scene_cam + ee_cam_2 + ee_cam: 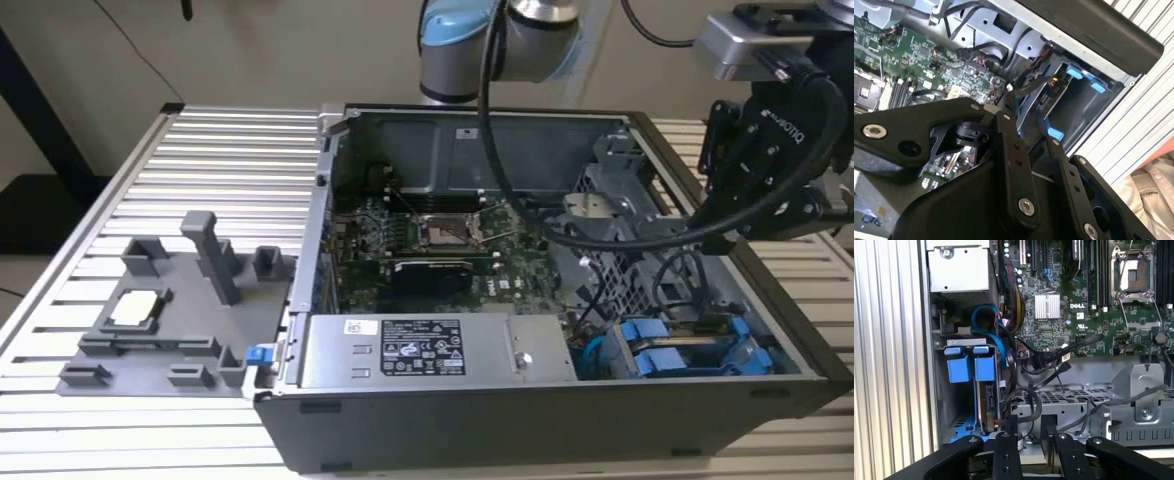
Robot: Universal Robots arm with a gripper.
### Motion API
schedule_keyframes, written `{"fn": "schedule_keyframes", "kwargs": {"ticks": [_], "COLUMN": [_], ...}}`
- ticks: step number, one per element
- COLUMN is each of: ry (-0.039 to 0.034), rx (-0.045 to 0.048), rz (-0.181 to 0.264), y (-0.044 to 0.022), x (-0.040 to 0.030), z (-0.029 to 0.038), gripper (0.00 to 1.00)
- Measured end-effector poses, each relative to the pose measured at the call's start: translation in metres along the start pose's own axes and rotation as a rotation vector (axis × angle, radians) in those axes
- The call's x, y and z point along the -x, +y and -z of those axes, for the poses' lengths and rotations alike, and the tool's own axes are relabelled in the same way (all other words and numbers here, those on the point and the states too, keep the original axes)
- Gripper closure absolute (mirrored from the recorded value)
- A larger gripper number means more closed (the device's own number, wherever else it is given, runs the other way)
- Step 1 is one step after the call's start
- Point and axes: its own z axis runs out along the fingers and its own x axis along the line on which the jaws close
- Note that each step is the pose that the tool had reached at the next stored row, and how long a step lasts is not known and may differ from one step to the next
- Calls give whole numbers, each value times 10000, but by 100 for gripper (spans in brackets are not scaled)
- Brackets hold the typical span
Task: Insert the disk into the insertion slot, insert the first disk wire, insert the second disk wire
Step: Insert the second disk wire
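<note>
First wrist view: gripper (pixel 1031 435) poised over an open computer case (pixel 925 365).
Jaws: moderately apart, holding nothing.
Disk (pixel 988 407): standing edge-on inside the slot (pixel 954 405), blue tabs (pixel 985 367) at its end; just ahead of the jaws, offset to one side.
Black cables (pixel 1046 357): ahead of the jaws, untouched.
Circuit board (pixel 1064 285): farther ahead.

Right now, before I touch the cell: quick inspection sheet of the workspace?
Surface: slatted metal table carrying the open computer case.
Job's things: disk stands on edge in the insertion slot, blue tabs showing.
Clutter: grey fixture tray at the exterior view's left.
End effector: open, empty, above the case near the slot.
Cables: blue cable and black cables beside the slot; connections unclear.
Surroundings: pale wall.
</note>
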Motion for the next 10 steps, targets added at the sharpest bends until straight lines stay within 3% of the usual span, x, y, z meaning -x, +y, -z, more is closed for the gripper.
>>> {"fn": "schedule_keyframes", "kwargs": {"ticks": [10], "ry": [19], "rx": [-151], "rz": [2], "y": [307], "x": [1], "z": [-30], "gripper": [67]}}
